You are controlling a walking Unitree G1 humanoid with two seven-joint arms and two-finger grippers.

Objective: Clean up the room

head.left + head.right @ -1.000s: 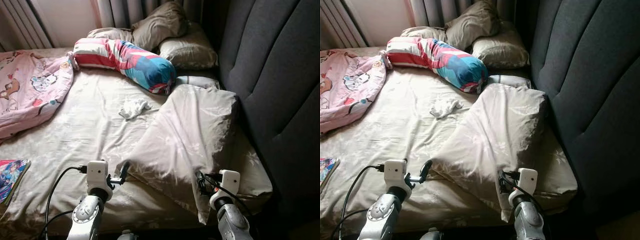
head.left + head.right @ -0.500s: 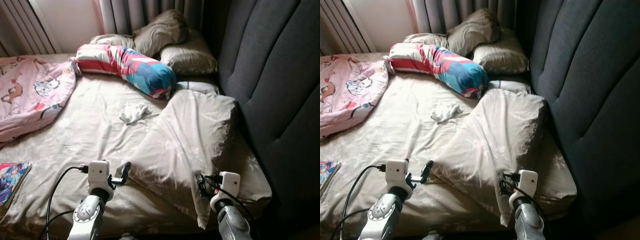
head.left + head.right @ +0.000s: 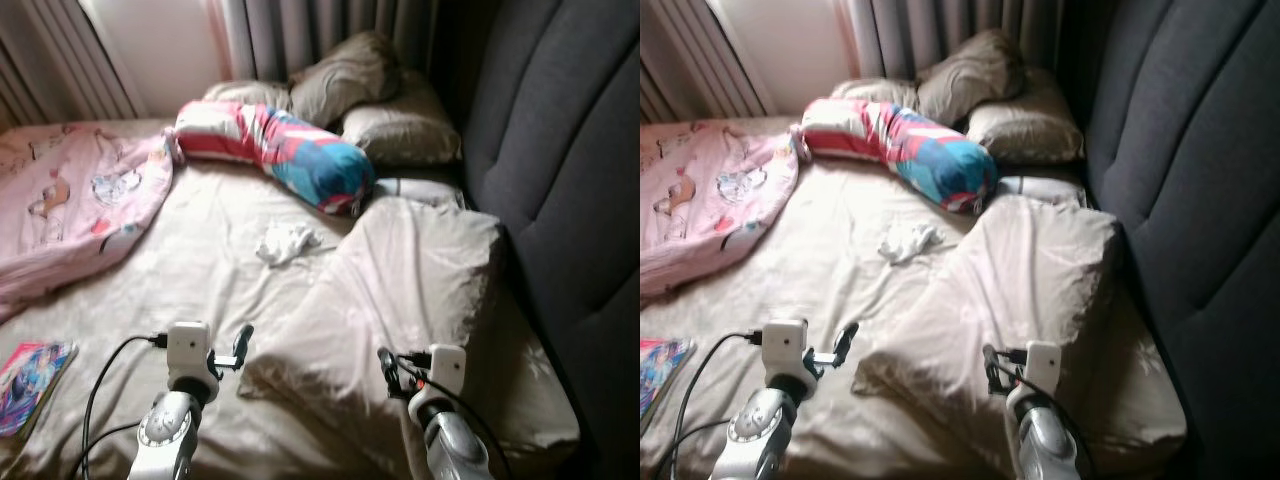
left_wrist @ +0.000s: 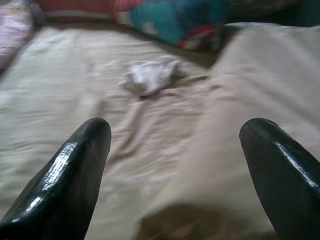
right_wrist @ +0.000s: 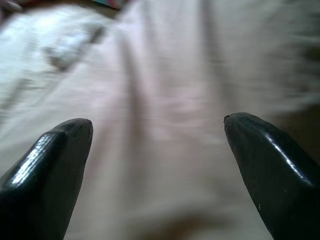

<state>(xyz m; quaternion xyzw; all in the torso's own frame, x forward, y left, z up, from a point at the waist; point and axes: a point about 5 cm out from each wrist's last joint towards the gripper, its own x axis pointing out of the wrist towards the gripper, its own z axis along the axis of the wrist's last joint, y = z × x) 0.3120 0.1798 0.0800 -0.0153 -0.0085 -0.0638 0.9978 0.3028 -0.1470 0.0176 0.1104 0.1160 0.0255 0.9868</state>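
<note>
We judge ourselves at the approach step: the left gripper (image 4: 175,165) and right gripper (image 5: 157,165) both hover with fingers spread wide and empty over the folded beige duvet (image 3: 420,290) on the bed (a crumpled white cloth (image 3: 287,242) lies beyond). Next we would lower and pinch its near edge.

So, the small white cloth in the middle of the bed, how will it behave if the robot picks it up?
The white cloth lies crumpled in soft folds on the sheet, so it is probably floppy and would hang limp. It looks thin, so likely very light. It should not roll or break.
</note>
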